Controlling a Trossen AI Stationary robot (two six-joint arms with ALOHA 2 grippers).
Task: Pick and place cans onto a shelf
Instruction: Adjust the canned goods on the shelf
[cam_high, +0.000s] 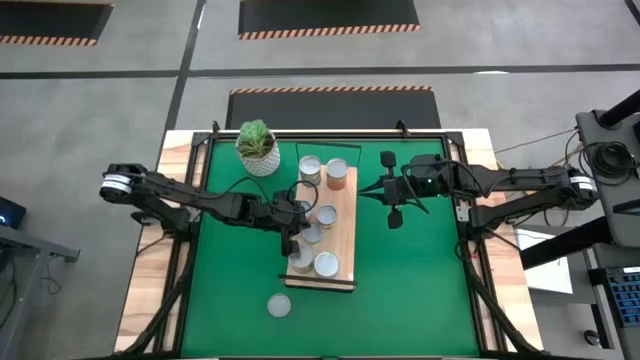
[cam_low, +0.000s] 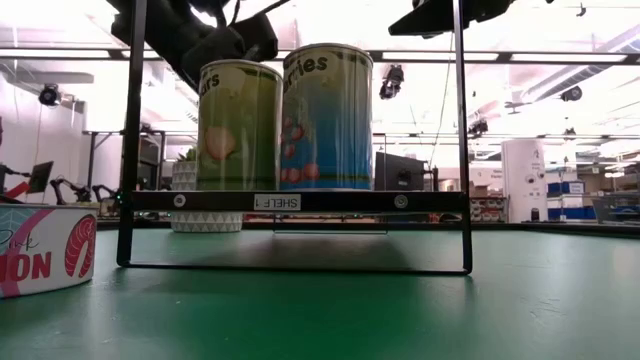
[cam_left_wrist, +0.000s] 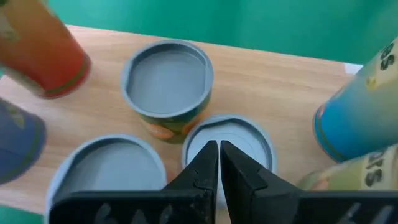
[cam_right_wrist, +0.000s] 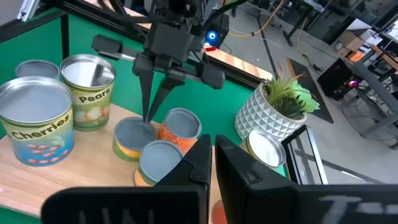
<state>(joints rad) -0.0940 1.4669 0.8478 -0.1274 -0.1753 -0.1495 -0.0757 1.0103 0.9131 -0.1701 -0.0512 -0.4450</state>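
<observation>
The wooden shelf (cam_high: 345, 225) stands raised on a black frame (cam_low: 130, 150) over the green mat. Several cans stand upright on it, among them the tall Pears can (cam_low: 238, 125) and Cherries can (cam_low: 327, 118). One more can (cam_high: 279, 305) stands on the mat near the front. My left gripper (cam_high: 291, 238) is shut and points down over a low can's grey top (cam_left_wrist: 249, 140) in the cluster. It also shows in the right wrist view (cam_right_wrist: 149, 115). My right gripper (cam_right_wrist: 211, 149) is shut and empty, hovering right of the shelf (cam_high: 392, 190). My left gripper's shut fingertips (cam_left_wrist: 208, 155) point down right over the grey top of a low can (cam_left_wrist: 249, 140) on the shelf. Whether they touch the top, I cannot tell. The can stands upright on the board.
A white pot with a green plant (cam_high: 258, 148) stands at the mat's far left, beside the shelf's far end. Cans stand close around my left gripper. A black frame edges the mat (cam_high: 420, 290), which has free room right of the shelf.
</observation>
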